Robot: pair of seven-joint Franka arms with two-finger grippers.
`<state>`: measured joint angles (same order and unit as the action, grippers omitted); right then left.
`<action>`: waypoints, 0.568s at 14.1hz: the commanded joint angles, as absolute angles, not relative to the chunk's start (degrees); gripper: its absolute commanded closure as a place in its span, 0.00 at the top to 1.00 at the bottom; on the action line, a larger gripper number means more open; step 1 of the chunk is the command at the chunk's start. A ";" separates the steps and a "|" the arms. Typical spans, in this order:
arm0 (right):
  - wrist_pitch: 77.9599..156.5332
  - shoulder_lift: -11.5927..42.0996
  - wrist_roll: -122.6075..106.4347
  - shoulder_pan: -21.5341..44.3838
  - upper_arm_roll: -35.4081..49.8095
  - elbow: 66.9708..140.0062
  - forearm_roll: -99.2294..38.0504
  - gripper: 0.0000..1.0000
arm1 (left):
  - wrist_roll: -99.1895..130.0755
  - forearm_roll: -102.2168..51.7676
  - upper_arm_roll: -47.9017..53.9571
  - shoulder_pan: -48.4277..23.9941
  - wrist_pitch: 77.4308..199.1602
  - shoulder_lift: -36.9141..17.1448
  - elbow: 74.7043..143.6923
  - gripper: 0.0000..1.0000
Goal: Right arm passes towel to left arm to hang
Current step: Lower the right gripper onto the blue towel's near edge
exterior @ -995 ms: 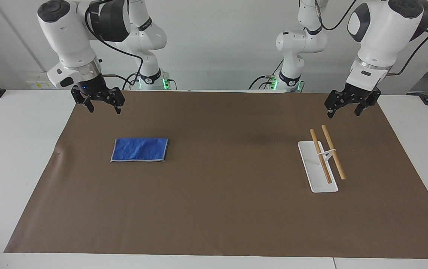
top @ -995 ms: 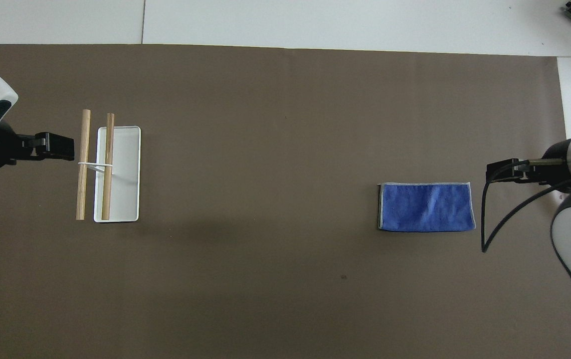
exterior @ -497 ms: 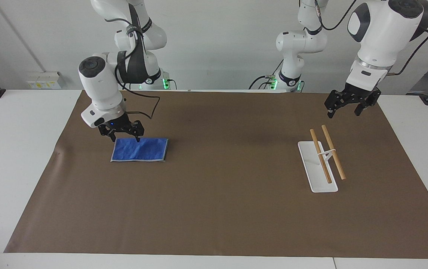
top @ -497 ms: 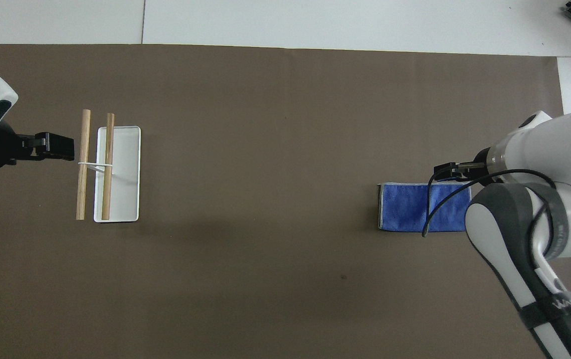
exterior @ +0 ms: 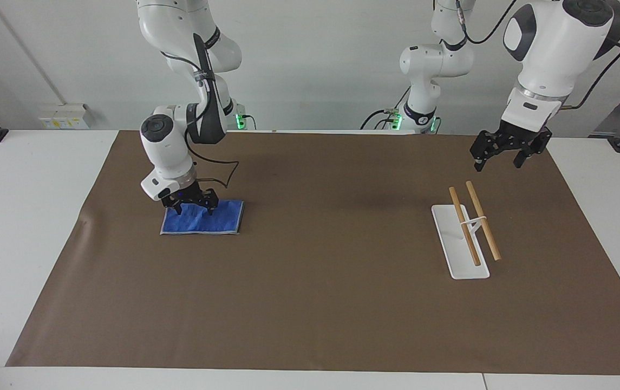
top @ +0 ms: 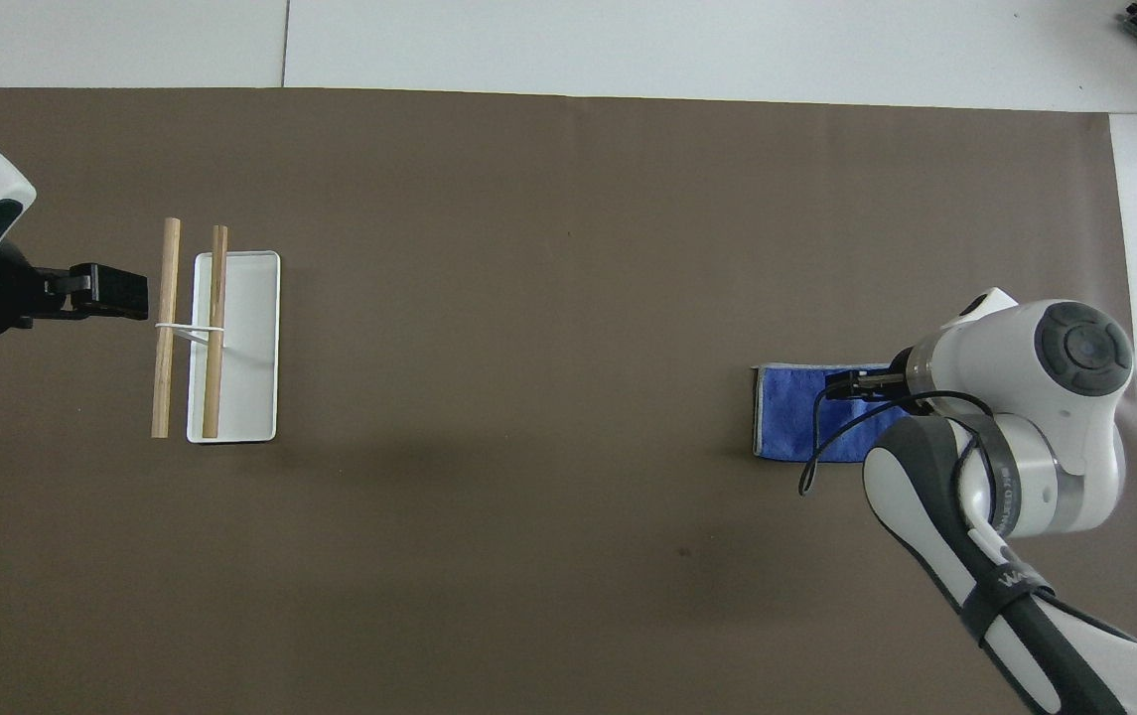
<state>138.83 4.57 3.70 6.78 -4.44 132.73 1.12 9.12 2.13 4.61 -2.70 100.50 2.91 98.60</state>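
The blue towel (exterior: 220, 219) lies flat on the brown mat toward the right arm's end of the table; it also shows in the overhead view (top: 784, 417). My right gripper (exterior: 193, 208) is over the middle of the towel, fingers spread open and tips a little above the cloth. In the overhead view the right gripper (top: 851, 384) and its arm cover much of the towel. My left gripper (exterior: 499, 161) is open and empty, and waits in the air near the rack's end nearer to the robots (top: 116, 291).
A white-based rack (exterior: 453, 254) with two raised wooden rods (exterior: 483, 219) stands toward the left arm's end; it also shows in the overhead view (top: 245, 397). The brown mat (exterior: 320, 292) covers most of the white table.
My right arm has come down from above the mat's edge toward the towel, and its fingers are now a little above the cloth. The towel has not moved. The left arm has not moved.
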 commanded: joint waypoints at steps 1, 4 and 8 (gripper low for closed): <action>142.64 5.00 4.22 5.28 -4.04 135.35 0.26 1.00 | 9.49 1.49 4.31 -2.81 100.28 4.48 100.20 1.00; 143.96 5.80 4.31 5.36 -4.04 135.97 0.18 1.00 | 9.49 1.49 4.31 -2.81 100.28 4.48 100.20 1.00; 143.70 5.89 5.70 5.62 -3.96 135.97 0.26 0.01 | 9.49 1.49 4.31 -2.81 100.28 4.48 100.20 1.00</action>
<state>142.82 6.08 3.87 5.84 -4.44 135.42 1.11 9.12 2.13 4.61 -2.70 100.50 2.91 98.60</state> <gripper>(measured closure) 0.154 0.000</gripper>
